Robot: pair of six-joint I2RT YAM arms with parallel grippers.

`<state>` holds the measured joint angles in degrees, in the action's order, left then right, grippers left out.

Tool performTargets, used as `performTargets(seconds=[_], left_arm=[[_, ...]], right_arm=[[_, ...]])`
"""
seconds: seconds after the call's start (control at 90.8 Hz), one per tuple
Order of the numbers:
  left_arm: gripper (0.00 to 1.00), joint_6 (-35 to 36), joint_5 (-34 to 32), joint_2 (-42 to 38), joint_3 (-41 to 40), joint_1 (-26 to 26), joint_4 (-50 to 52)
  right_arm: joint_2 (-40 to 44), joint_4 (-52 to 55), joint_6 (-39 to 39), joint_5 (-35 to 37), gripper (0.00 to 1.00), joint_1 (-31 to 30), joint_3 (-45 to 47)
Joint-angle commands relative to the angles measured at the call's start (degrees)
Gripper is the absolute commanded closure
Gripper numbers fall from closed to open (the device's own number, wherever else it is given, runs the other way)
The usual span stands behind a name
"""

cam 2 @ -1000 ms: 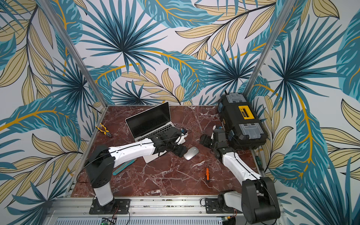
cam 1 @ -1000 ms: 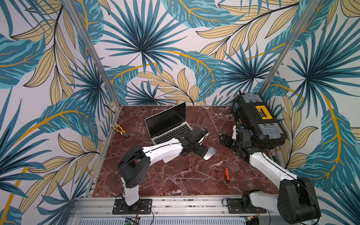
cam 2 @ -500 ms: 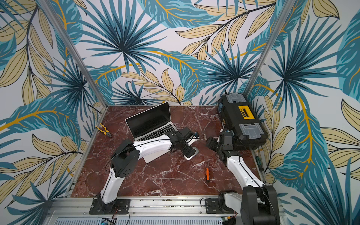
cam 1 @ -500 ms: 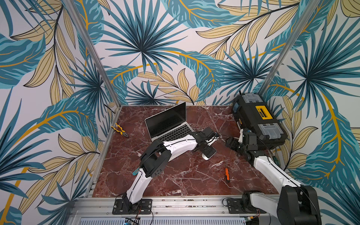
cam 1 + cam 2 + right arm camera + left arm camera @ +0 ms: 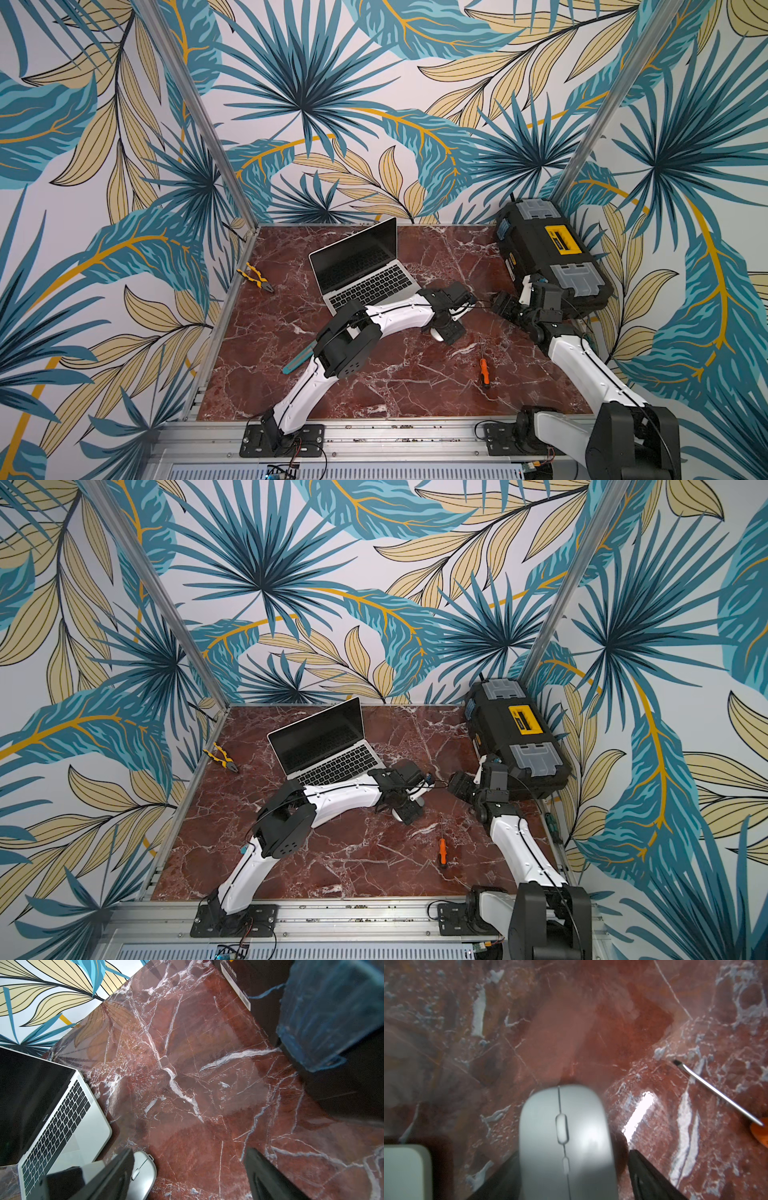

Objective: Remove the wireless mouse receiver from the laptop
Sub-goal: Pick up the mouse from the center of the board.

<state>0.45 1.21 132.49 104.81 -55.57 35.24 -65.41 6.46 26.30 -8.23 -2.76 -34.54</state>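
Left claw [image 5: 448, 330] spread astride mouse [image 5: 564, 1122], near-right of laptop [image 5: 365, 282], lid up at far centre-left; right claw [image 5: 187, 1153] spread, empty. Receiver unseen. Risk: clamping mouse instead, or nudging laptop sideways.

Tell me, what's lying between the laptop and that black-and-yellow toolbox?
Nothing: just bare red marble tabletop between the laptop and the toolbox, clearest in the right wrist view. Both top views agree.
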Motion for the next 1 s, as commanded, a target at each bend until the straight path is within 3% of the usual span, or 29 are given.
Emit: performTargets(seconds=[0.0, 0.121, 0.683, 0.991], left_arm=[[0.21, -0.9, -3.5, 1.9, 3.0, -1.0, 2.4], [0.29, -2.8, -4.2, 3.4, 4.8, -1.1, 3.5], [0.31, -3.5, -3.0, 9.9, 11.0, -1.0, 7.6], [0.51, -3.9, -3.2, 8.1, 11.6, -0.4, 7.3]], right_arm=[[0.7, 0.7, -0.8, -1.5, 0.11, 0.6, 0.9], [1.1, 0.7, -1.0, -1.6, 0.11, 0.8, 1.2], [1.4, 0.5, -1.3, -1.9, 0.11, 0.9, 1.6], [1.2, -0.2, -1.1, -3.7, 0.12, 0.9, 1.8]])
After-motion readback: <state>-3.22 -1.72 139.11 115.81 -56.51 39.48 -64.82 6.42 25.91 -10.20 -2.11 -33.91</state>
